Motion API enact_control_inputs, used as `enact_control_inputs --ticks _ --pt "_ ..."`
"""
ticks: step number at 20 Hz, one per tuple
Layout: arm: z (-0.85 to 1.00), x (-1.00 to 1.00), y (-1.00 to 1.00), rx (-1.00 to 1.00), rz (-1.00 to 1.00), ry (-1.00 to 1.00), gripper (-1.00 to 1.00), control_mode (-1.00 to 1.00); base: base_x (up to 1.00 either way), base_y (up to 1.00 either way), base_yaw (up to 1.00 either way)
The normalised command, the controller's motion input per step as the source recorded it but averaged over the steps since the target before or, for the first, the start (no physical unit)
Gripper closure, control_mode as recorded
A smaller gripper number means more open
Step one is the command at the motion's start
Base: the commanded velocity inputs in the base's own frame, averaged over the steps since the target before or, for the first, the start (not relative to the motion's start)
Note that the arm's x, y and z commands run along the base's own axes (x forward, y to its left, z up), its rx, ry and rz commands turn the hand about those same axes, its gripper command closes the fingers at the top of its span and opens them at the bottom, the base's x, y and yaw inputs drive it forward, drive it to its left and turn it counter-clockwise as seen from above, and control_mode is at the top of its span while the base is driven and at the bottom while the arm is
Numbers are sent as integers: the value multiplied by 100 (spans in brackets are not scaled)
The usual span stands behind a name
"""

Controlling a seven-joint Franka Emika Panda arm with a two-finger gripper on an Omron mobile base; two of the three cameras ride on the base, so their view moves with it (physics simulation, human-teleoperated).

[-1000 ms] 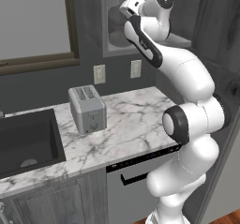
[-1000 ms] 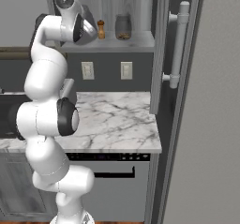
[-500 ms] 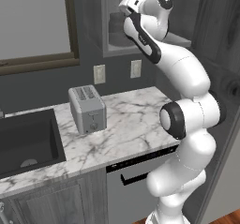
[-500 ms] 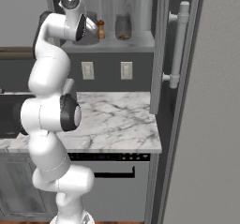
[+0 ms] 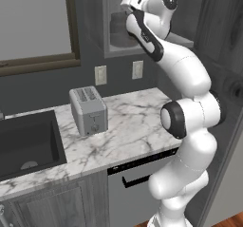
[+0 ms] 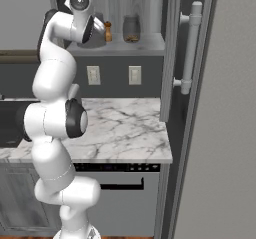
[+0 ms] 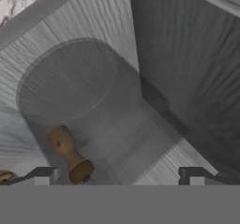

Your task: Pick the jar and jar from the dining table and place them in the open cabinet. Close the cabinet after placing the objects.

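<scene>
Hand view: we are hovering our gripper (image 7: 117, 174), wide open and empty, over the cabinet (image 6: 150, 45) shelf. Beside the wooden mill (image 7: 70, 155), the big grey jar (image 7: 84, 101) is looking rigid, smooth, probably slippery; we would be gripping across its sides.

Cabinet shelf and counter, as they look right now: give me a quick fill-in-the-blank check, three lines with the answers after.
1. The cabinet door, with its long silver bar handle, stands ____.
2. On the marble counter, next to the dark sink, stands a silver ____.
3. The claw, up at the cabinet shelf beside a small brown wooden shaker, has its jaws ____.

Missing words: open; toaster; open
</scene>
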Motion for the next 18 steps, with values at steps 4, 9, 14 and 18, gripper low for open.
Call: enact_control_inputs --ticks 4,9,14,18 --pt "0 13 0 -1 2 0 -100 -100 0 0 0" --pt "0 24 3 -1 1 0 -100 -100 0 0 0" --pt "0 29 8 -2 0 0 -100 -100 0 0 0" --pt "0 32 12 -2 0 0 -100 -100 0 0 0"
